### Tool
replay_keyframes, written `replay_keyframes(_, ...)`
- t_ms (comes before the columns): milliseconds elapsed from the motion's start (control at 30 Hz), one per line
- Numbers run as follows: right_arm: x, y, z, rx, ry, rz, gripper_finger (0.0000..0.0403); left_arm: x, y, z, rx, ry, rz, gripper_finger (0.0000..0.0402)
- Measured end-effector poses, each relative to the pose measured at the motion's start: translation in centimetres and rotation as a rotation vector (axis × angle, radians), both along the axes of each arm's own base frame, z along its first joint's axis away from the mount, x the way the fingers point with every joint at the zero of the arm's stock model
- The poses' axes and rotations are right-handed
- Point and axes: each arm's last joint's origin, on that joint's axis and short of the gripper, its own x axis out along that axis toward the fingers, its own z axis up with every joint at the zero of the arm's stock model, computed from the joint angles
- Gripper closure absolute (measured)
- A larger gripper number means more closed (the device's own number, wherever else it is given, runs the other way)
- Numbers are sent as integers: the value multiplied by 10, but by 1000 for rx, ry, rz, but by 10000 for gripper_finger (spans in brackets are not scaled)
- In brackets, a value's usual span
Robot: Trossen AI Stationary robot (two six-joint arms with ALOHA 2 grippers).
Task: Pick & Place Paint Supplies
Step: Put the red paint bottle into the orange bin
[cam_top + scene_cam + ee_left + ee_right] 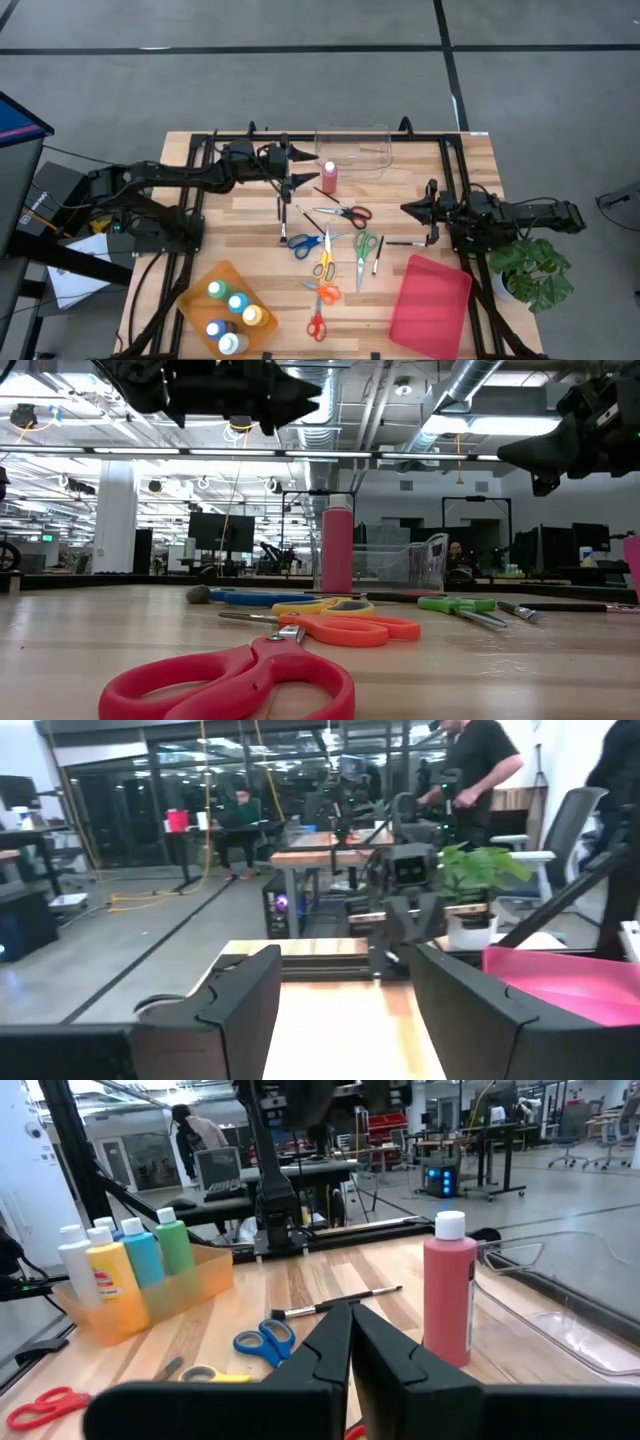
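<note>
Both empty: left gripper open, right gripper closed

You have a clear plastic bin at the bench's far edge, an orange tray at the near-left corner, a pink tray near-right, and a potted plant off the right edge.

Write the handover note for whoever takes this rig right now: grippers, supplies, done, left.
Left gripper: open, empty, raised near the red paint bottle.
Right gripper: shut, empty, above the table's right side.
Done: five bottles, green, light blue, dark blue, yellow and white, stand in the orange tray.
Left: the red bottle stands beside the clear bin; six scissors and the brushes lie loose mid-table. The pink tray holds nothing.
</note>
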Motion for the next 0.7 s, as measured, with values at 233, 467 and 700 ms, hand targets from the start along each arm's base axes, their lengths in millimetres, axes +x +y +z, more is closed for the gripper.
replay_keyframes(233,0,0,0,3,0,0,394,14,14,-18,14,51,28,173)
replay_keyframes(467,0,0,0,3,0,0,394,47,27,-18,34,136,51,172)
replay_keyframes(700,0,0,0,3,1,0,395,60,42,-32,20,253,88,172)
